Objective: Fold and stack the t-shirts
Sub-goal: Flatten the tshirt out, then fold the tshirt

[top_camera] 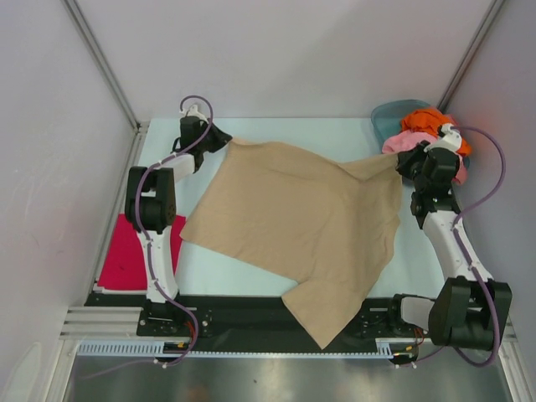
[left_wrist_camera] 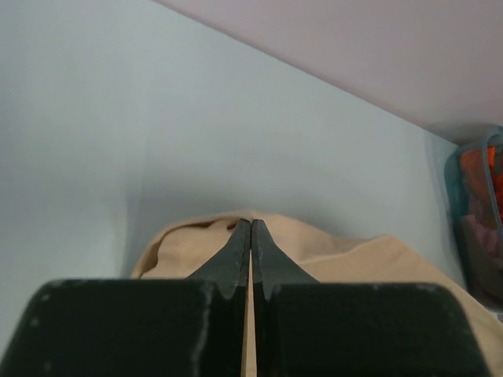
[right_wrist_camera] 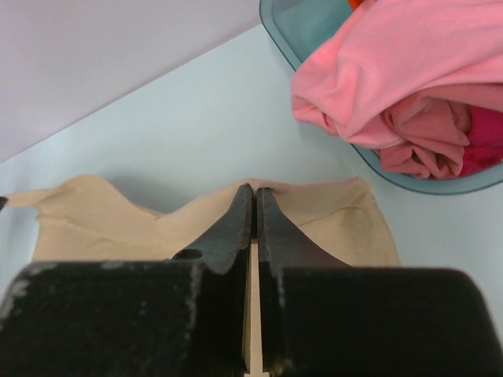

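The tan t-shirt (top_camera: 293,218) lay spread over the table (top_camera: 276,126), its near corner hanging past the front edge; it looked light and limp, so it would sag wherever unsupported, and corners were the best holds; the magenta-red shirt (top_camera: 126,251) lay beside the left arm; orange and pink shirts (right_wrist_camera: 393,63) filled the basin (right_wrist_camera: 302,27); the left gripper (left_wrist_camera: 251,224) and right gripper (right_wrist_camera: 255,188) each had jaws pressed together, seemingly pinching a far corner.

Tan t-shirt (top_camera: 293,222) spread out (far corners pinched); magenta t-shirt (top_camera: 121,255) flat at left.
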You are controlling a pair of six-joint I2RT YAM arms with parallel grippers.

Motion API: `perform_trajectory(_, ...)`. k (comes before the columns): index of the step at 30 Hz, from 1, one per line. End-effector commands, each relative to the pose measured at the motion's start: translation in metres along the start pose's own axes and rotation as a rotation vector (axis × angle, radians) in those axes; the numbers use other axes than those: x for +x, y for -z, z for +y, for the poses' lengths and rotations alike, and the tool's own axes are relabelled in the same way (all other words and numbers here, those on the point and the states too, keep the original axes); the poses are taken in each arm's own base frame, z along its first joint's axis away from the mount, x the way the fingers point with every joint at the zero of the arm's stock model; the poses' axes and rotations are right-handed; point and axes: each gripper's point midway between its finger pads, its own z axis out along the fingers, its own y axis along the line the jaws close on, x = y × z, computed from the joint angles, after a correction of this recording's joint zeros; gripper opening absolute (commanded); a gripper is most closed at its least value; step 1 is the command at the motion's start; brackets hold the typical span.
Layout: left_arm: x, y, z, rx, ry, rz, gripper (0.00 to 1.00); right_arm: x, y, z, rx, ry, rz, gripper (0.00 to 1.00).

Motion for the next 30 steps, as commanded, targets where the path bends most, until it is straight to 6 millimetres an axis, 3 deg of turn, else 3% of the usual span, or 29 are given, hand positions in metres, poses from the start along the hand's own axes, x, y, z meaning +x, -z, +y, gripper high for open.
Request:
perform_trajectory(1,-0.013,0.02,-0.016,0.02,0.021,0.011,0.0,0.009,0.017,-0.001,0.007,-0.029,0.028,0.0)
perform_trajectory(4,-0.013,0.028,-0.021,0.046,0.039,0.013,0.0,0.015,0.019,-0.004,0.018,-0.033,0.053,0.0)
perform_trajectory(6,-0.023,0.042,-0.034,0.066,0.036,-0.012,0.0,0.006,0.022,0.002,-0.003,-0.034,0.043,0.0)
perform_trajectory(11,-0.07,0.092,-0.088,0.136,-0.036,-0.105,0.0,-0.048,0.04,0.029,-0.07,-0.037,-0.068,0.0)
perform_trajectory(12,-0.095,0.119,-0.116,0.174,-0.073,-0.166,0.0,-0.073,0.046,0.041,-0.098,-0.03,-0.117,0.0)
perform_trajectory(14,-0.115,0.148,-0.136,0.172,-0.125,-0.217,0.0,-0.1,0.056,0.056,-0.138,-0.023,-0.169,0.0)
perform_trajectory(15,-0.134,0.179,-0.159,0.193,-0.156,-0.265,0.0,-0.118,0.065,0.065,-0.154,-0.017,-0.193,0.0)
perform_trajectory(18,-0.167,0.235,-0.195,0.208,-0.236,-0.378,0.0,-0.158,0.088,0.083,-0.192,-0.009,-0.28,0.0)
perform_trajectory(19,-0.177,0.271,-0.214,0.22,-0.256,-0.427,0.0,-0.187,0.105,0.096,-0.219,-0.007,-0.345,0.0)
perform_trajectory(22,-0.196,0.33,-0.24,0.217,-0.304,-0.524,0.0,-0.226,0.139,0.114,-0.261,-0.014,-0.438,0.0)
perform_trajectory(23,-0.202,0.365,-0.256,0.238,-0.329,-0.584,0.0,-0.249,0.161,0.125,-0.294,-0.013,-0.495,0.0)
perform_trajectory(25,-0.211,0.405,-0.27,0.234,-0.341,-0.66,0.0,-0.269,0.187,0.138,-0.337,-0.017,-0.547,0.0)
perform_trajectory(26,-0.214,0.442,-0.283,0.251,-0.358,-0.724,0.0,-0.288,0.211,0.148,-0.367,-0.013,-0.604,0.0)
perform_trajectory(28,-0.22,0.484,-0.294,0.243,-0.364,-0.799,0.0,-0.305,0.243,0.157,-0.402,-0.007,-0.663,0.0)
perform_trajectory(30,-0.22,0.539,-0.31,0.264,-0.387,-0.888,0.0,-0.323,0.28,0.166,-0.435,0.002,-0.738,0.0)
